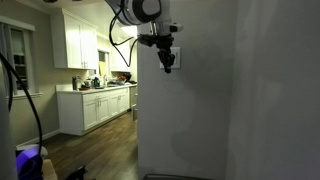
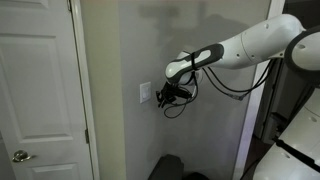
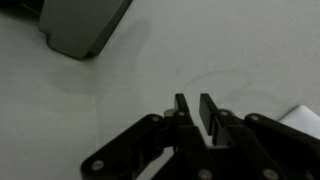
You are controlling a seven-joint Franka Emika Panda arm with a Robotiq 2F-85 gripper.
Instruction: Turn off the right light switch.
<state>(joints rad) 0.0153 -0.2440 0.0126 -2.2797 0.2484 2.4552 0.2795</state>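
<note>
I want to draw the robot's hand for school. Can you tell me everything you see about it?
The gripper is black and looks like metal or hard plastic, with jointed links leading to two straight fingers. They stand almost together, a thin gap between, holding nothing. In an exterior view it points mostly down by the grey wall, beside the white switch plate; whether it touches cannot be told.

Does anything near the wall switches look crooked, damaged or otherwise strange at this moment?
Nothing stands out. The white wall plate sits straight on the wall beside the door, and the gripper hangs close to it, holding nothing.
</note>
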